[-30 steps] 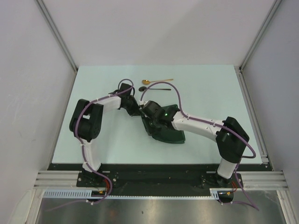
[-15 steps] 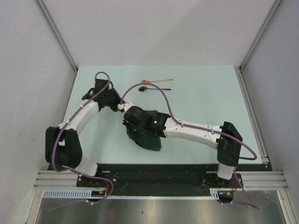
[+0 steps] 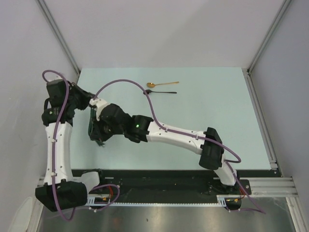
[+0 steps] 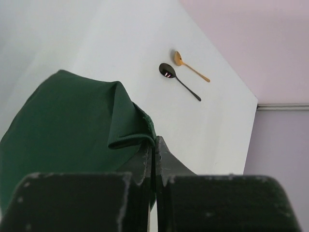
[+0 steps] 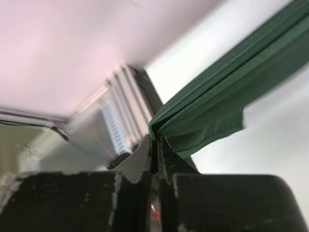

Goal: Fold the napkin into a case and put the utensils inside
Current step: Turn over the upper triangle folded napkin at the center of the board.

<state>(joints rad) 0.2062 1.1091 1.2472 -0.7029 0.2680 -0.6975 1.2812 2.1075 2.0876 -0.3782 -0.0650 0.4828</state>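
Green napkin point(image 4: 72, 121) hung above the worktop point(image 3: 212, 111); my left end effector point(image 4: 153, 145) and right end effector point(image 5: 155, 140) each pinched an edge, apparently to lay the next fold.

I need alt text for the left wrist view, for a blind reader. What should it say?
The left gripper, shut, pinches a folded edge of the dark green napkin, lifted off the surface. Beyond it, on the pale table, a black spoon and a gold spoon lie side by side.
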